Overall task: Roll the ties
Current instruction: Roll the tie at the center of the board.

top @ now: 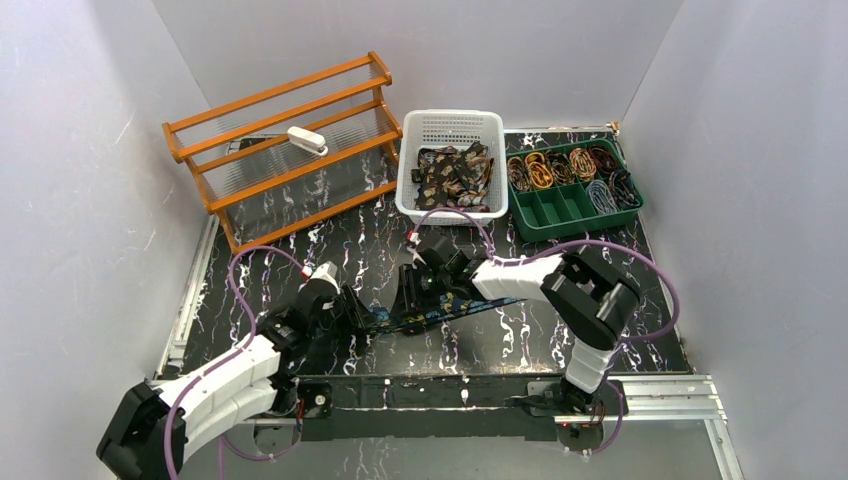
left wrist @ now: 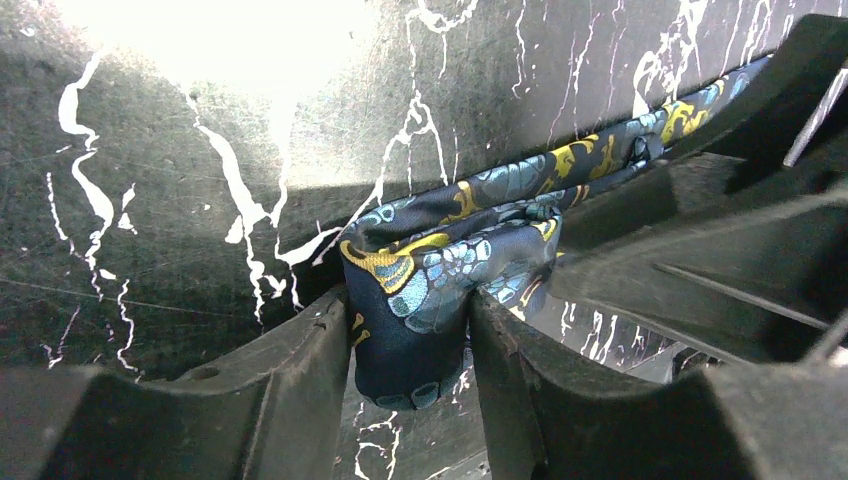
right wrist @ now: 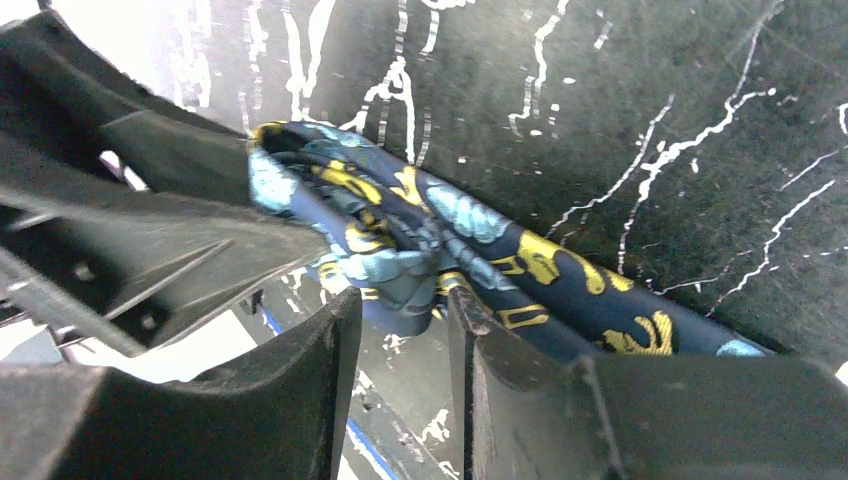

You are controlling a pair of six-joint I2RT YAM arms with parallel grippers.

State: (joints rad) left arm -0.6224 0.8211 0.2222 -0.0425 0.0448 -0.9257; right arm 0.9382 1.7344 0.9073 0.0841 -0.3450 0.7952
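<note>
Blue tie (top: pixel 445 312) with teal and gold paisley lies on the black marbled tabletop (top: pixel 300 235), near the middle, stretched between the two arms. The left gripper (left wrist: pixel 410 335) has its fingers (left wrist: pixel 300 360) partly closed on a folded end of the blue tie, the cloth touching both inner faces. The right gripper (right wrist: pixel 400 310) meets it from the right, its fingers (right wrist: pixel 500 350) likewise narrowed onto a bunched fold of the same cloth, with the rest of the strip trailing off to the right along the tabletop. At the far side, brown ties (top: pixel 452 175) sit in a white basket (top: pixel 455 120), beside a green tray (top: pixel 565 210) holding rolled ties (top: pixel 545 170). A wooden rack (top: pixel 290 140) stands at the far left.
</note>
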